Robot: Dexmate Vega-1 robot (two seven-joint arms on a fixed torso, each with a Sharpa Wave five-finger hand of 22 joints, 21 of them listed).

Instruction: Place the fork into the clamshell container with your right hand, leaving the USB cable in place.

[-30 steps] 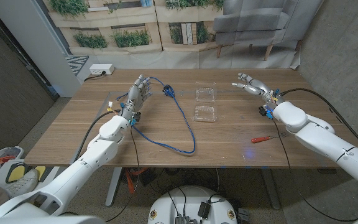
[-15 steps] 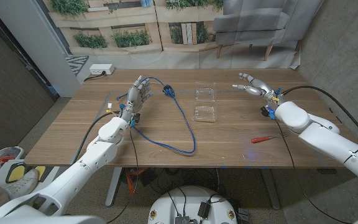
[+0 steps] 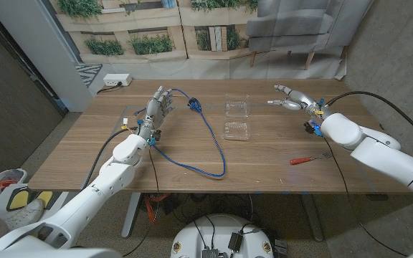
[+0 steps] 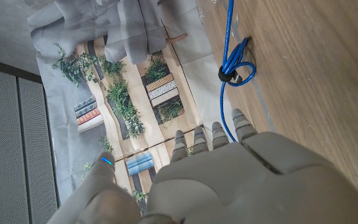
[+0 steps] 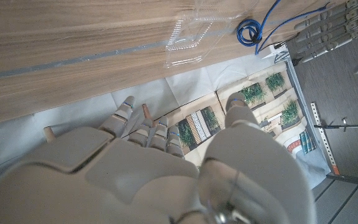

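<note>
The fork (image 3: 307, 158), red-handled, lies on the table near its front right edge, below my right forearm. The clear clamshell container (image 3: 236, 119) lies open at the table's middle back and shows as well as the clamshell container (image 5: 190, 34). My right hand (image 3: 291, 99) hovers open over the far right of the table, to the right of the container and well behind the fork. The blue USB cable (image 3: 210, 136) loops from its coiled end (image 4: 234, 67) toward the front. My left hand (image 3: 158, 107) is beside the cable at the far left, fingers straight, holding nothing.
A white power strip (image 3: 115, 80) lies on the table at its far left corner. Black and blue wires run along both forearms. A grey wall stands close to the table's right edge. Bare wood lies between the container and the fork.
My right forearm has swung out toward the table's right edge, baring more of the fork. The right hand has shifted slightly. Left hand, cable and container have not moved.
</note>
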